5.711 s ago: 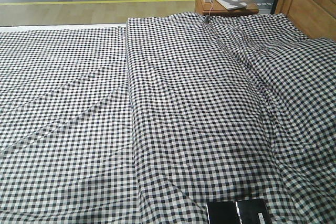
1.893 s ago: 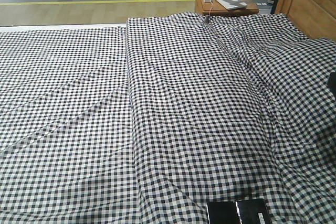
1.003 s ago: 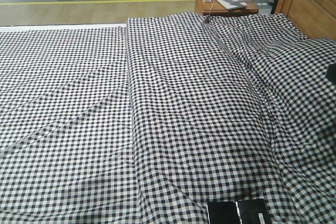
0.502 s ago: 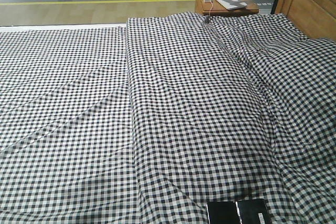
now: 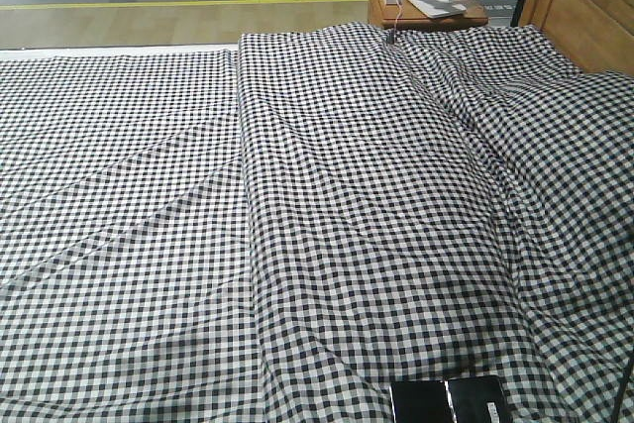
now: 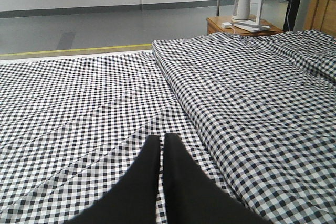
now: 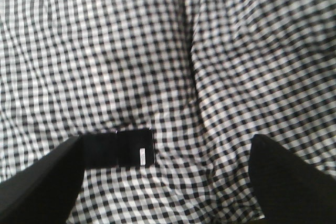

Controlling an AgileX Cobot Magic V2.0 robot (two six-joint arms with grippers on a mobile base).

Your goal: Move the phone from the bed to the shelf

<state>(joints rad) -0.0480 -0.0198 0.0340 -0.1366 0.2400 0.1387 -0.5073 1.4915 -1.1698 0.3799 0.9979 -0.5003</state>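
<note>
Right hand (image 7: 165,146) hangs wide above the phone (image 7: 119,149), off-centre; closing here risks pinching creased bed (image 7: 157,51) cloth instead. Left hand (image 6: 161,148) is narrow, empty.

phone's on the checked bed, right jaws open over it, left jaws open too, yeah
Only the left jaws are wrong: the left wrist view shows them shut. The phone does lie on the checked bed, right jaws open over it.

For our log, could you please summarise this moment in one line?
phone: on bed | right gripper: open over phone | left gripper: shut
</note>
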